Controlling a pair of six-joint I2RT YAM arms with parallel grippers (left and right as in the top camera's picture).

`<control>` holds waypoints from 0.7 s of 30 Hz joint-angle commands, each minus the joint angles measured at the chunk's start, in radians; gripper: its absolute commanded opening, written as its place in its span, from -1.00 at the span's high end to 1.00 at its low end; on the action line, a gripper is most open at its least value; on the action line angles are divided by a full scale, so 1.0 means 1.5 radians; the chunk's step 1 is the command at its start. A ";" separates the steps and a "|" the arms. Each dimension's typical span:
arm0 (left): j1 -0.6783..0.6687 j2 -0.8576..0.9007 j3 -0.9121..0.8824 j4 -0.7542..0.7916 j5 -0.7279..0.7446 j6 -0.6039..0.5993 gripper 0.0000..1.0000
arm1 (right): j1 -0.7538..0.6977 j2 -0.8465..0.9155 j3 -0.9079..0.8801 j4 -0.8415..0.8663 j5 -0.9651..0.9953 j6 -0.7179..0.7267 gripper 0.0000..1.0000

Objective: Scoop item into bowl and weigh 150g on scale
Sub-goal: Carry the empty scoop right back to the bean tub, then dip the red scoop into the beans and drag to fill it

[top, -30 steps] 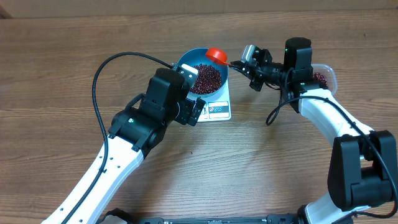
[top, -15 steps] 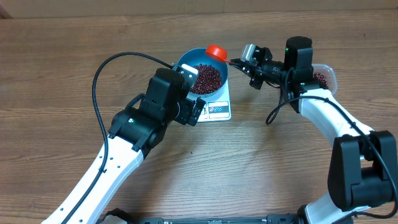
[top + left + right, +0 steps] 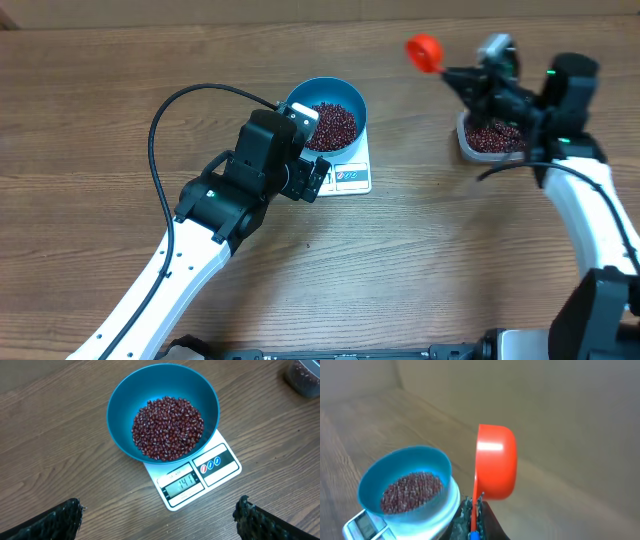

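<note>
The right gripper [image 3: 466,78] is closed on the thin handle of an orange-red plastic scoop [image 3: 425,48] and holds it in the air at the upper right of the overhead view. The handle runs from the fingers toward the upper left, with the round cup at the far end. In the right wrist view the cup is turned on its side and shows its smooth, shiny back, so I cannot tell if anything is inside.

The clear plastic tub [image 3: 465,148] with the spare beans lies just below and right of the scoop, under the right arm, so this arm is the nearer one to it. The blue bowl [image 3: 120,415] lies well apart, to the left.

The bowl is round, deep and smooth. It stands on the flat white scale [image 3: 200,477] at upper centre. Inside is a loose heap of small, oval, glossy red-brown beans [image 3: 167,427], which covers the bottom. The display seems to read 141, so I judge that only a small top-up is missing, and the scoop probably has to go down and back to the tub.

The left gripper [image 3: 157,521] hangs above the scale with its jaws wide apart and holds nothing. The table [image 3: 100,100] is brown wood grain.
</note>
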 commanded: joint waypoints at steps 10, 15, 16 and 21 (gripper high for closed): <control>0.001 -0.012 0.002 0.001 0.006 0.006 -0.99 | -0.150 -0.064 0.004 -0.299 0.223 0.034 0.93; 0.001 -0.012 0.002 0.001 0.006 0.006 -0.99 | -0.149 -0.049 0.004 -0.327 0.313 -0.006 0.92; 0.001 -0.012 0.002 0.001 0.006 0.006 -0.99 | -0.149 -0.042 0.004 -0.327 0.313 -0.026 0.93; 0.001 -0.012 0.002 0.001 0.006 0.006 -0.99 | -0.149 -0.004 0.004 -0.327 0.313 -0.051 0.93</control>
